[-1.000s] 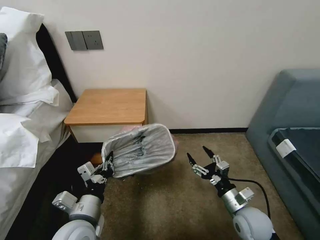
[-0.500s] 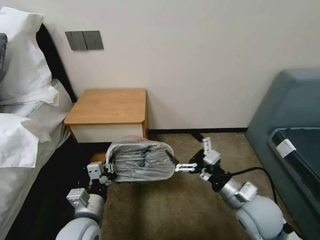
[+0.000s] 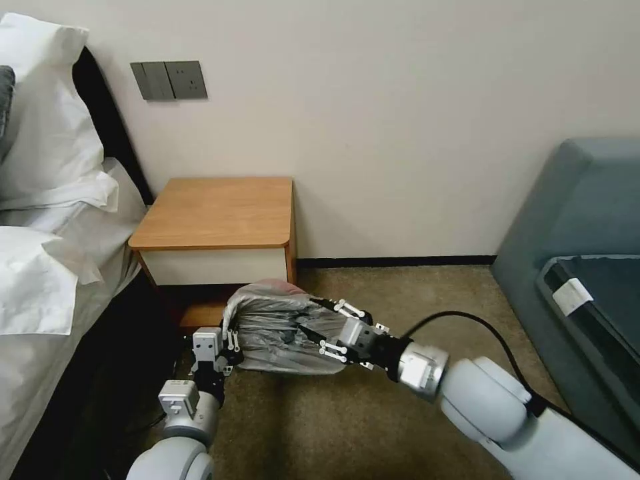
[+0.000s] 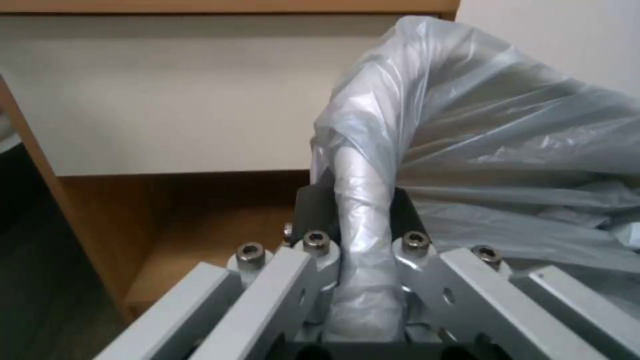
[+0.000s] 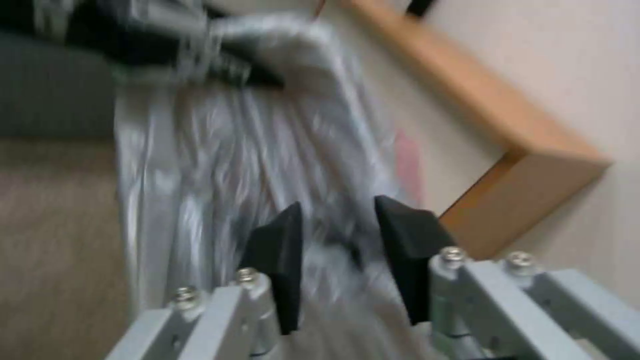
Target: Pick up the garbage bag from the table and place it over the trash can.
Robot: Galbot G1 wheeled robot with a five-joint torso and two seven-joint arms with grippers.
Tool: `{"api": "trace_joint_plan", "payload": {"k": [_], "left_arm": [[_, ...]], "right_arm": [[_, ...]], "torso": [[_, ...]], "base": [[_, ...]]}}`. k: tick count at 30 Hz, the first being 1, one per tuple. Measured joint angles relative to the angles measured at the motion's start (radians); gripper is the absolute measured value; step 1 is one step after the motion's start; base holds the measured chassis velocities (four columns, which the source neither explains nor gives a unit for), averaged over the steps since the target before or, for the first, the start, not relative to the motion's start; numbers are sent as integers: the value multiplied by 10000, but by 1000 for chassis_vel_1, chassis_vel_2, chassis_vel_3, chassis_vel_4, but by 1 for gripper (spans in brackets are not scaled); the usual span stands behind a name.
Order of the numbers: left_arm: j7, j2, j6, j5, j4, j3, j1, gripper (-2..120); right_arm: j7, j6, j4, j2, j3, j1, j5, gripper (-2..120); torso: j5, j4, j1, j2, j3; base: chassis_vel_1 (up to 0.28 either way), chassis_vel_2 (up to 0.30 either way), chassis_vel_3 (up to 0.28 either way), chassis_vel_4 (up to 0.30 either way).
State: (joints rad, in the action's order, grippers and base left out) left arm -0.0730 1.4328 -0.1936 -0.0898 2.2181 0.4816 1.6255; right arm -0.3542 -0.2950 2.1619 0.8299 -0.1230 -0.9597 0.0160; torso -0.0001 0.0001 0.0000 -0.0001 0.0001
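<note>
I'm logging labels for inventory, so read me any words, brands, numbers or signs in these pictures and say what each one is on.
No readable text anywhere.
Grey wall switch-and-socket panel: plain, no markings legible.
White tag on the blue-grey sofa: too small to read.
Wrinkly translucent grey plastic garbage bag: no print visible.
Orange-brown wooden nightstand: no label.

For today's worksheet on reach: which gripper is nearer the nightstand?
Left. The left gripper grips the garbage bag just before the table; the right gripper reaches in farther out.
</note>
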Motion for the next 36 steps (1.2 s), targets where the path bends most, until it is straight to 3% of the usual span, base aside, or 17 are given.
{"api": "trace_joint_plan", "payload": {"k": [2,8,18,26,36], "left_arm": [[0,3,24,75,-35,3,-21,2],[-7,65,60,373,-174,-99,-47,2],[-94,144,98,639,-267,-268,-82,2],[-105,112,84,810,-81,-309,-62,2],[-74,238,59,1439,186,-790,168,2]], "right_arm": [[-95,-85,-202,8,-188,194,-17,25],[-169,-543,-1092,198,-1287,1447,-386,0],[-143,-889,-2112,1147,-2675,2904,-472,0],[-271,-925,-4017,2053,-3899,3770,-282,0],[-382,-871,-5264,2476,-4569,4326,-105,0]], "torso": [[1,0,0,0,0],[2,-2,0,0,-1],[0,0,0,0,-1],[0,-1,0,0,0],[1,-1,0,-1,-1]], "base": [[0,0,0,0],[0,0,0,0],[0,0,0,0],[0,0,0,0],[0,0,0,0]]}}
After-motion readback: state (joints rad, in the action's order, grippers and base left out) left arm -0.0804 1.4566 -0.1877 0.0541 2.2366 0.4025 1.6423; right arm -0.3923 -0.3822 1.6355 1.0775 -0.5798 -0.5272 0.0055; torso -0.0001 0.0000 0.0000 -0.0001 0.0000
